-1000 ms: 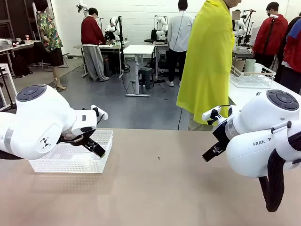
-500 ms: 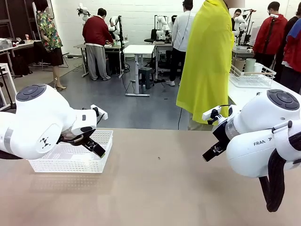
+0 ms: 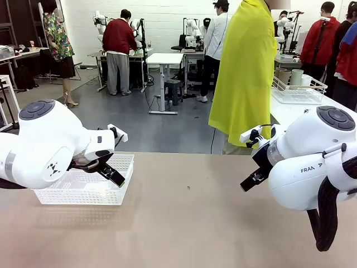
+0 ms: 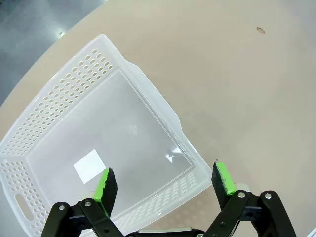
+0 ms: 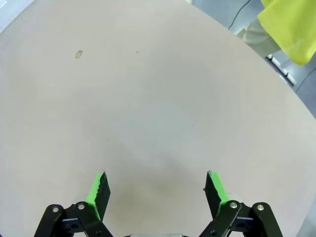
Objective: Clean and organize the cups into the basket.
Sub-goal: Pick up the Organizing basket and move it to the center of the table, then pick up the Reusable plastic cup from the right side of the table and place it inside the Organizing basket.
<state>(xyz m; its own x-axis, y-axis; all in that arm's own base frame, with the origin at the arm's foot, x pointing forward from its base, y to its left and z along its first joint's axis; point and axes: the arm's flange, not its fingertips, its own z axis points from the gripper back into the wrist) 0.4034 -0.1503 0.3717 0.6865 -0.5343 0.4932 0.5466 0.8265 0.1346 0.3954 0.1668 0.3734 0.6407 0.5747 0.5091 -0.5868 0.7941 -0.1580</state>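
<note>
At the far left of the surface [image 3: 189, 223], the white basket [image 3: 83, 196] sits beneath my left jaws, which hang spread wide above one rim. My right jaws gape just as wide over the surface, holding nothing. A person in yellow [image 3: 245, 72] stands beyond.

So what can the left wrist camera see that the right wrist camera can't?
Left wrist view: the white basket with lattice-holed sides and a white square label on its floor, lying under the open left gripper. Right wrist view: the edge of a person's yellow garment past the far side of the table, beyond the open right gripper. Both: the tan tabletop, a small speck on it, and grey floor past its edge.
</note>
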